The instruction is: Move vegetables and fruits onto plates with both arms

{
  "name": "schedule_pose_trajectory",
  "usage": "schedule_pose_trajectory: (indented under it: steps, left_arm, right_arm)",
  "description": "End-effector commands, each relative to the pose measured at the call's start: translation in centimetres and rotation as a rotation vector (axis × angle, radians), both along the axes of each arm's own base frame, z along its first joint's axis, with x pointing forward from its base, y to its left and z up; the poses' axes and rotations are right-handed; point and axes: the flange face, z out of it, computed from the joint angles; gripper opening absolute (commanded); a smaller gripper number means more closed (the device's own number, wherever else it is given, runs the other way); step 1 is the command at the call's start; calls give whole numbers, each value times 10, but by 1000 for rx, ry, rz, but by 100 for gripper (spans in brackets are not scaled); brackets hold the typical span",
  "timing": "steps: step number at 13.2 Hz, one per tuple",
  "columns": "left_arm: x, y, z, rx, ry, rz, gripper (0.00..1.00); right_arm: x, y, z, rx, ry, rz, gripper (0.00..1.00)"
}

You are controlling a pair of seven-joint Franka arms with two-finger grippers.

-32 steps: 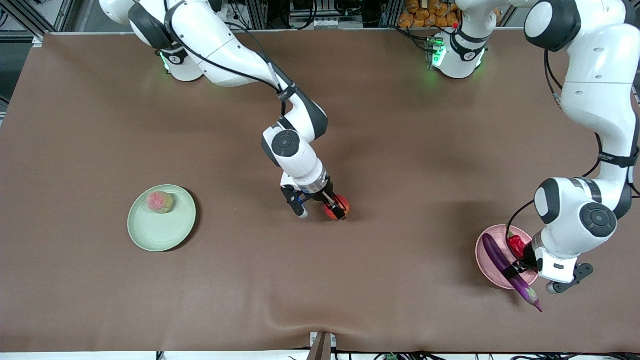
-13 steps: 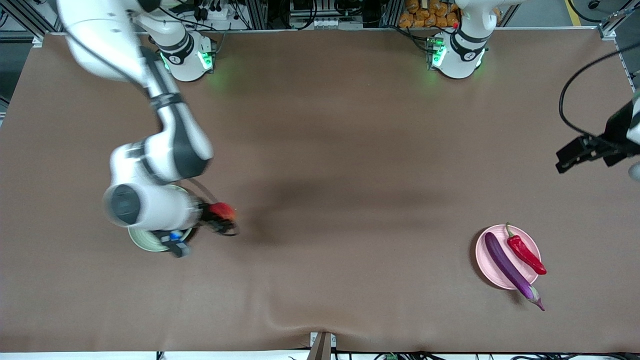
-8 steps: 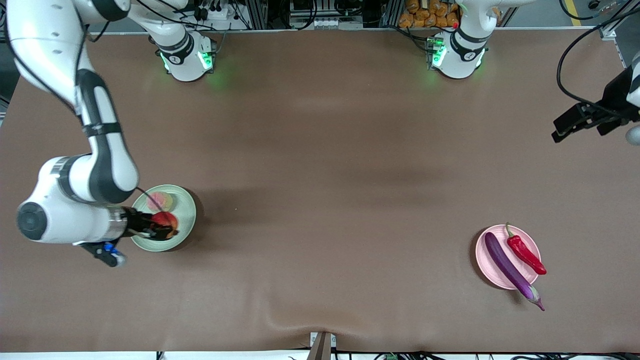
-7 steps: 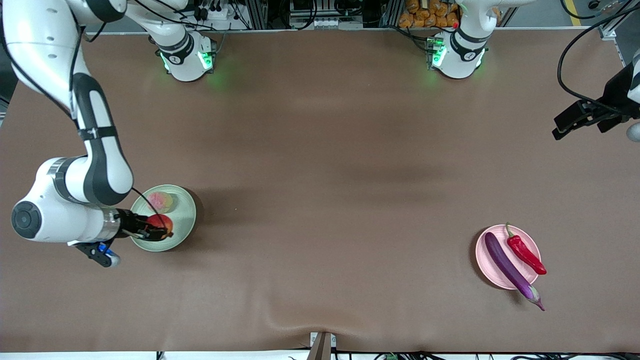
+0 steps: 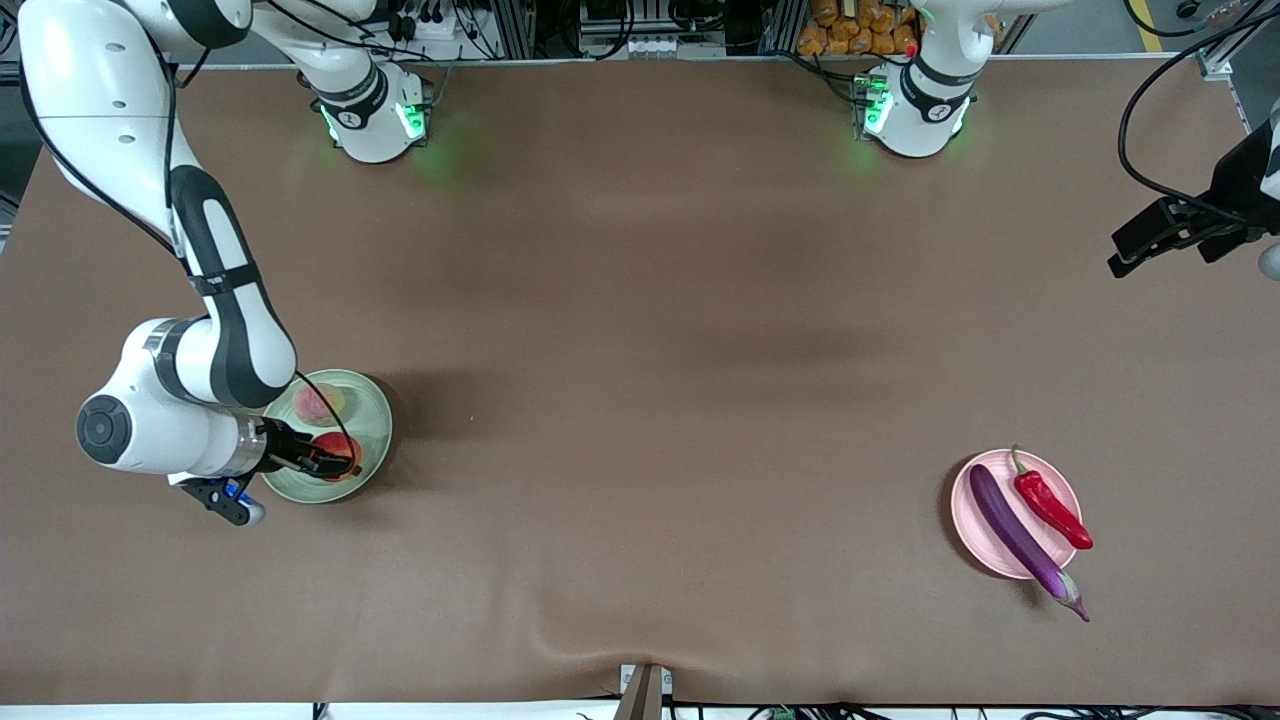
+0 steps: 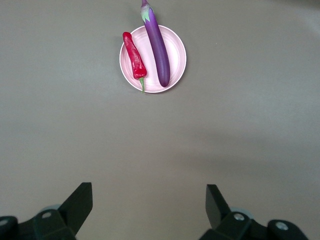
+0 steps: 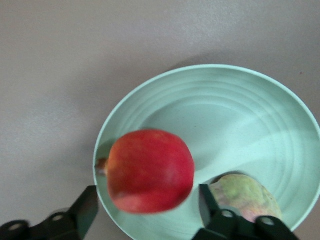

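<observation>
Right claw [image 5: 335,463] over green plate [image 5: 375,440], around red fruit [image 5: 338,450] beside fuzzy fruit [image 5: 318,402]. Eggplant [image 5: 1015,538], chili [image 5: 1048,505] on pink plate [image 5: 968,525]. Left claw [image 5: 1165,232] raised at surface [image 5: 660,350] edge.

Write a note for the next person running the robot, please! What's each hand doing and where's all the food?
Right gripper: open over the green plate, red fruit between its fingers, just let go.
Left gripper: open, empty, waiting high at its arm's end of the table.
Fuzzy fruit: on the green plate.
Eggplant and chili: on the pink plate, eggplant tip overhanging.
Done: everything plated.
Left: back the right arm away.
</observation>
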Motion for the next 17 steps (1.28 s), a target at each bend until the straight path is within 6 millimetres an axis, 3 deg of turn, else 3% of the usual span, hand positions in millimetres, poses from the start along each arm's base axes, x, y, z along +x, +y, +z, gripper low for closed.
schedule_pose_trajectory:
  steps: [1,5,6,8,11,13,14,17]
  left_arm:
    - [-1,1,2,-2,1,-18,100]
    - [-4,2,5,-2,1,-19,100]
    - [-5,2,6,-2,0,-16,100]
    - [-4,0,3,-1,6,-20,100]
    - [-2,-1,-1,-2,12,-21,100]
    - [-1,-1,-1,-2,6,-22,100]
    - [-1,-1,-1,-2,6,-24,100]
    - [-3,3,1,-1,9,-16,100]
  right_arm:
    - [-1,3,45,23,39,37,100]
    - [10,21,167,53,27,110,100]
    - [7,31,205,56,7,158,100]
    - [5,29,270,63,-24,195,100]
    - [-26,51,356,68,-97,279,100]
    - [-58,41,396,7,-83,284,100]
    - [-74,45,414,-47,-103,311,100]
    - [-112,51,438,-121,-132,412,100]
